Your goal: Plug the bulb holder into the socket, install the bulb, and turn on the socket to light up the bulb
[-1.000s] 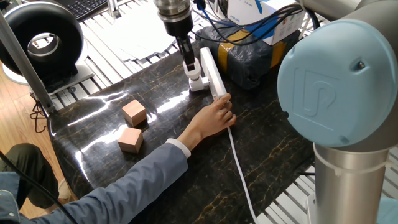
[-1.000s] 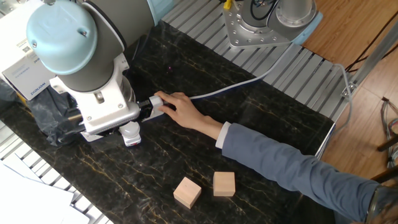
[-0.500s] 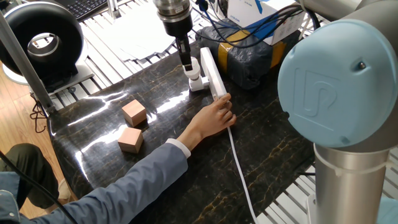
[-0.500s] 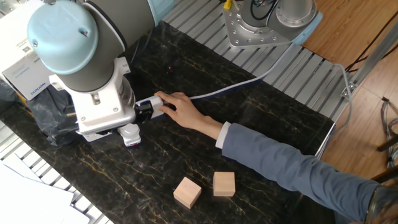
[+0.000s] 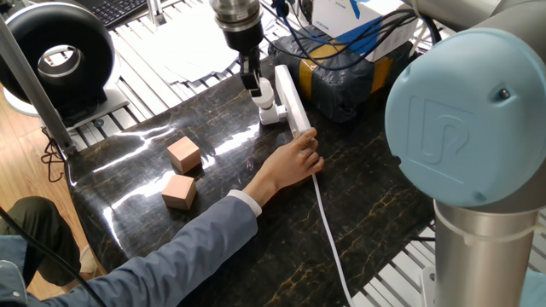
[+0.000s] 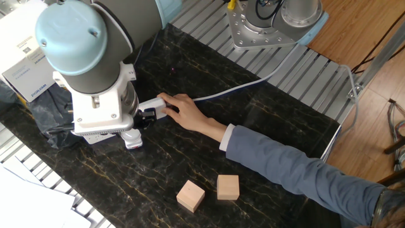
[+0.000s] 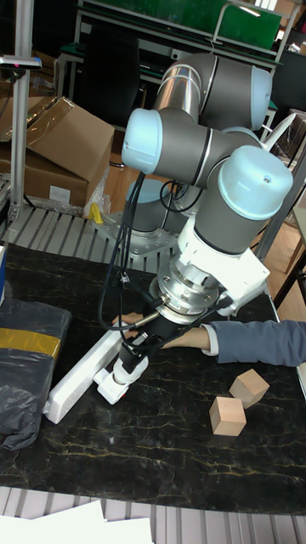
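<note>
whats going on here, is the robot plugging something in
No, it's turning a bulb in a holder that's already plugged in. The gripper sits at the top of a small white bulb holder standing against the side of the socket on the dark table. A person's hand steadies the socket's near end. Whether the gripper is shut cannot be told. Two wooden blocks lie off to the side, untouched.

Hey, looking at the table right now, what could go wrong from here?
A person's hand steadies the socket right beside the robot hand, so a sideways move could strike its fingers. The robot hand is directly above the bulb in the bulb holder; uneven force might tilt it or shift the socket.
</note>
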### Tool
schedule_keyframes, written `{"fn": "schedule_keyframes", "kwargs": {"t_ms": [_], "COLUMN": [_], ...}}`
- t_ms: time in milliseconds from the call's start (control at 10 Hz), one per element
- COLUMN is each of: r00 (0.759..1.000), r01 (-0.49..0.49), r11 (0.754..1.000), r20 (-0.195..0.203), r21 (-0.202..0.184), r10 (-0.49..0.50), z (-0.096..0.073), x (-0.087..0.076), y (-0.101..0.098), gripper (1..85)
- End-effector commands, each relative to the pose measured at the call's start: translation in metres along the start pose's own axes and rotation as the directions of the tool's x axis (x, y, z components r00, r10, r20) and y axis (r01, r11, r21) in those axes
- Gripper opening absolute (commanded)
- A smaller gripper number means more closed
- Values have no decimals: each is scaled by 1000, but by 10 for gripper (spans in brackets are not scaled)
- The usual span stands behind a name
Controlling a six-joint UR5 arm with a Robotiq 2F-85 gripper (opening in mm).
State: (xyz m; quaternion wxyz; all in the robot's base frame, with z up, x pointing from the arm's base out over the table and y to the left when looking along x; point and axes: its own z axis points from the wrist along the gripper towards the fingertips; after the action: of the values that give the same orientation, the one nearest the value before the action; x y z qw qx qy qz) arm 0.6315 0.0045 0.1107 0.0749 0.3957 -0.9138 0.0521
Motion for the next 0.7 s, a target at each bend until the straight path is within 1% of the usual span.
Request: {"fn": "schedule_keyframes", "kwargs": {"t_ms": [0,100,200,300,400,500,600], "r00": [1000,1000,1000,999,997,994,987], "r01": [-23,-9,-1,34,71,111,158], "r11": [1000,1000,1000,999,997,994,987], "r20": [15,21,20,2,-5,-3,-5], "r21": [1,2,1,2,0,-8,-6], "r10": [23,9,1,-34,-71,-111,-158], "z": [0,0,0,-3,-7,-9,-11], "x": [-4,-6,-6,-2,-1,-2,-2], "y": [2,2,2,2,2,3,3], "gripper": [283,367,390,427,467,520,560]}}
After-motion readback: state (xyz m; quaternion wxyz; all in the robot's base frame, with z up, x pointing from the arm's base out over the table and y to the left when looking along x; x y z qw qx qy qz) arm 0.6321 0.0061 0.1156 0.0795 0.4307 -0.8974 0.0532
